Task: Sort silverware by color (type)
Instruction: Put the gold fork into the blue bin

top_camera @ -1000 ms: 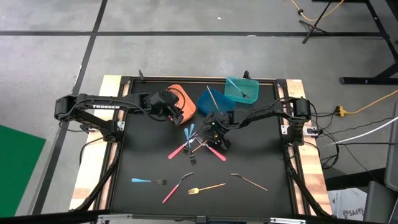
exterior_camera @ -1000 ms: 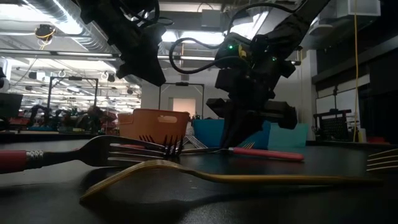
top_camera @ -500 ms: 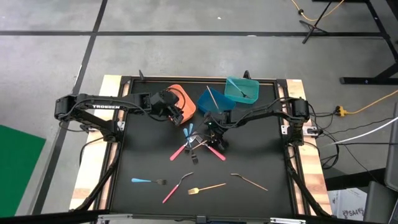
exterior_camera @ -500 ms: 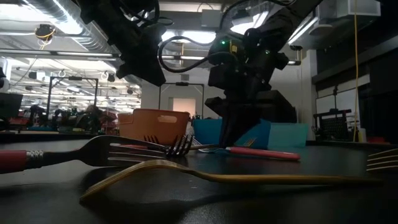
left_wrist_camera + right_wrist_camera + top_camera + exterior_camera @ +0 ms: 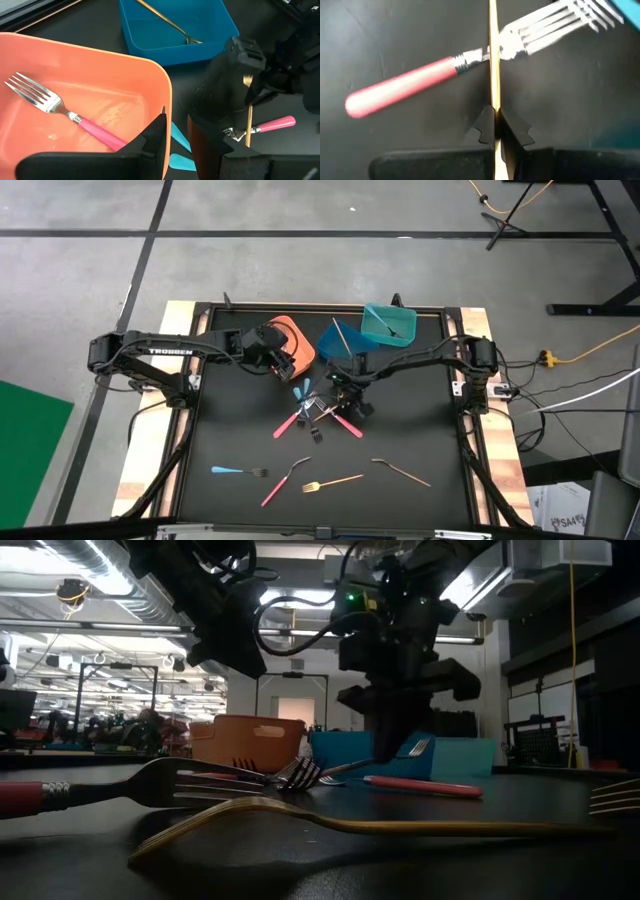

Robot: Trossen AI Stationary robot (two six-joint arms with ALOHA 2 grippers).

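Holding a pink fork (image 5: 65, 116), orange bin (image 5: 100, 60) (left tool (image 5: 175, 132) narrow above), right tool (image 5: 493, 125) pinching gold utensil (image 5: 493, 55).

Forks (image 5: 200, 785) before orange bin (image 5: 246, 740)

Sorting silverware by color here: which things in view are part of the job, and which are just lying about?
Part of the job:
- gold utensil clamped in the right gripper
- pink fork in the orange bin
- gold piece in the blue bin
- teal bin
- loose pink fork
- gold fork

Just lying about:
- yellow cable on the floor
- stand
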